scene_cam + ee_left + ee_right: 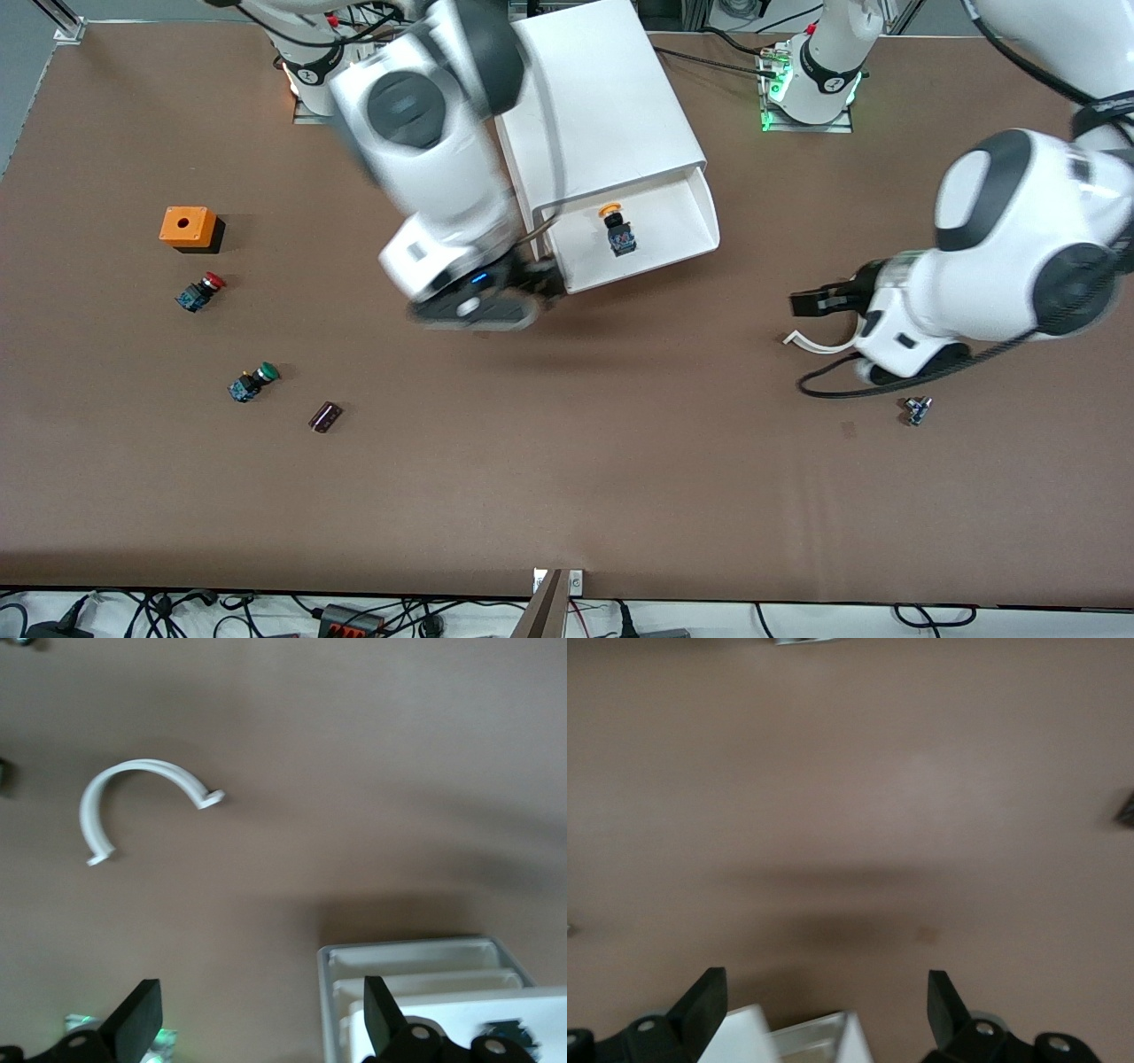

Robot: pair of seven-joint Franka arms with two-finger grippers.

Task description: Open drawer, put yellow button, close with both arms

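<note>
The white cabinet (594, 97) stands near the robots' bases. Its highest drawer (682, 221) is pulled out toward the front camera. The yellow button (617, 229) lies in the drawer, its cap toward the cabinet. My right gripper (536, 282) is open at the drawer's front corner toward the right arm's end; that corner (799, 1036) shows between its fingers in the right wrist view, where the gripper (824, 1005) holds nothing. My left gripper (804, 304) is open and empty over bare table toward the left arm's end. In the left wrist view (261, 1019) it faces the cabinet (425, 979).
A white curved plastic piece (819, 343) lies on the table under the left gripper and shows in the left wrist view (133, 797). Toward the right arm's end lie an orange box (188, 227), a red-capped switch (201, 291), a green-capped switch (252, 382) and a small dark part (325, 416). A small blue part (917, 409) lies below the left arm.
</note>
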